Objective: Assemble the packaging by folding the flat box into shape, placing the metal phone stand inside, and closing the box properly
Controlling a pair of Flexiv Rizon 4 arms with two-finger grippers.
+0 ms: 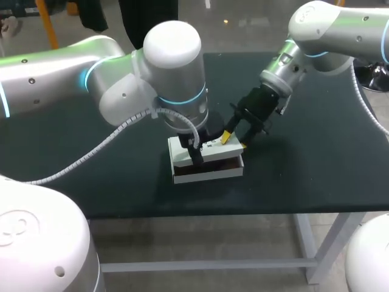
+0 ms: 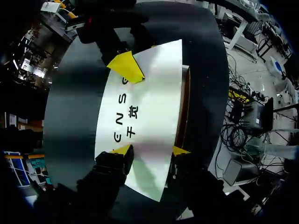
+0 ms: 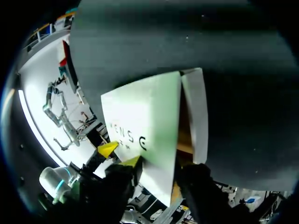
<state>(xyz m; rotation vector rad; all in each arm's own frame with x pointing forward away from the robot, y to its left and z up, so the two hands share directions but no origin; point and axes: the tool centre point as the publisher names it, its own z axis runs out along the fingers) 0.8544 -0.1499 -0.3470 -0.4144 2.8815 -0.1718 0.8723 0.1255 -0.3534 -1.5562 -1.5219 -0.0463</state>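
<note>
A white box (image 1: pixel 206 172) lies near the table's front edge. Its printed lid (image 1: pixel 214 148) is tilted down over a brown inside (image 2: pixel 184 107), with a gap left along the front. The phone stand is not visible. My left gripper (image 1: pixel 196 152) stands open over the box's left end. In the left wrist view the lid (image 2: pixel 145 116) runs out between that gripper's (image 2: pixel 151 150) fingers, one over the lid, one beside its free edge. My right gripper (image 1: pixel 233 140) is open over the right end, astride the lid (image 3: pixel 145 121) in its own view (image 3: pixel 161 168).
The dark table top (image 1: pixel 316 152) carries nothing else that I can see. Both arms crowd the box from either side. The table's front edge (image 1: pixel 243 214) is a short way in front of the box.
</note>
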